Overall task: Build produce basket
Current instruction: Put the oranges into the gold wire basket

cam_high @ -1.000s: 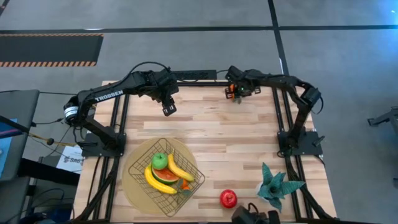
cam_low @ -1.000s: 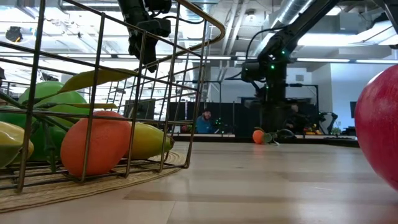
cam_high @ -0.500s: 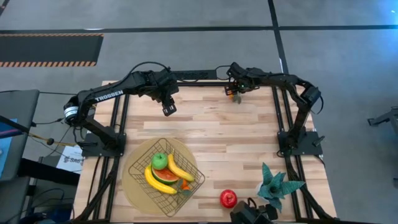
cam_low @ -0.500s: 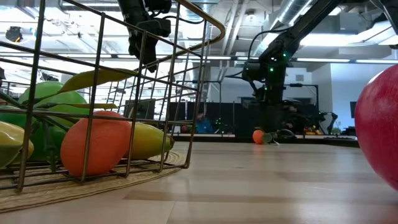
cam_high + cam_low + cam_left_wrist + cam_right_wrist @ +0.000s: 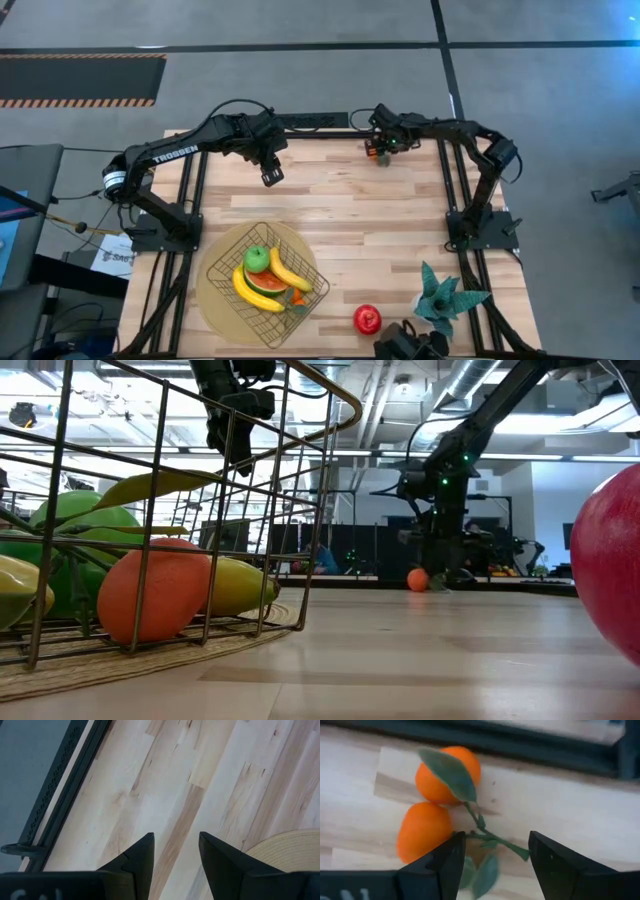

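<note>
While the left end effector (image 5: 272,176) waits, fingers apart and holding nothing, over bare worktop (image 5: 350,215), the right end effector (image 5: 492,854) hangs with fingers spread just above the oranges (image 5: 437,802) at the far edge. Their green stem runs between the fingers; the fruit sits to one side. The basket (image 5: 222,272) stands well apart, near the front.

high view: straight down over the whole table (image 5: 380,230).
low view: table height, close behind the basket (image 5: 200,510), facing the room.
left wrist view: looks down on bare wood.
right wrist view: very near the oranges (image 5: 437,802).
shared: basket in high and low views.
</note>
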Controlling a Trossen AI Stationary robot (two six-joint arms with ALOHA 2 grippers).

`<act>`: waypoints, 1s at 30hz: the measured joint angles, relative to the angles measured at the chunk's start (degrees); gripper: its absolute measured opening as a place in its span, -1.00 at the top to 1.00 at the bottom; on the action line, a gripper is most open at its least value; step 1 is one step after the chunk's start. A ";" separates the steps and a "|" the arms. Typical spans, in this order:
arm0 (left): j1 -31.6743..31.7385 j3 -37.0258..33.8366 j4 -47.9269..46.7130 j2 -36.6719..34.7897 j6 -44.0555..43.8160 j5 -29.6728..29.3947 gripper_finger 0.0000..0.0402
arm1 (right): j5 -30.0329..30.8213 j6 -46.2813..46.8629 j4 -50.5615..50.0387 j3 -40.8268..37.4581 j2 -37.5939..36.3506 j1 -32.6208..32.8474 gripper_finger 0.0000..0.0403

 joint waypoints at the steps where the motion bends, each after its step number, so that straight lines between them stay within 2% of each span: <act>1: -0.01 0.00 0.00 0.01 -0.04 0.00 0.28 | -0.54 0.27 0.01 -0.31 0.00 0.02 -0.17; 6: 0.00 0.00 0.04 0.00 -0.12 0.00 0.28 | -0.71 0.58 2.10 -0.38 0.00 0.11 -0.15; 10: -0.01 0.00 0.04 0.00 -0.32 0.00 0.28 | -0.82 0.81 3.12 -0.38 0.00 -0.20 0.00; 13: 0.01 0.00 0.04 0.00 -0.40 0.00 0.28 | -0.80 0.81 3.11 -0.38 0.00 -0.22 0.24; 19: 0.01 0.00 0.04 0.00 -1.11 0.00 0.28 | -0.97 0.47 3.12 -0.40 0.00 -0.15 0.90; 30: -0.02 0.00 0.00 0.00 -1.13 0.00 0.28 | -0.95 -0.65 5.64 0.60 -0.02 0.54 0.98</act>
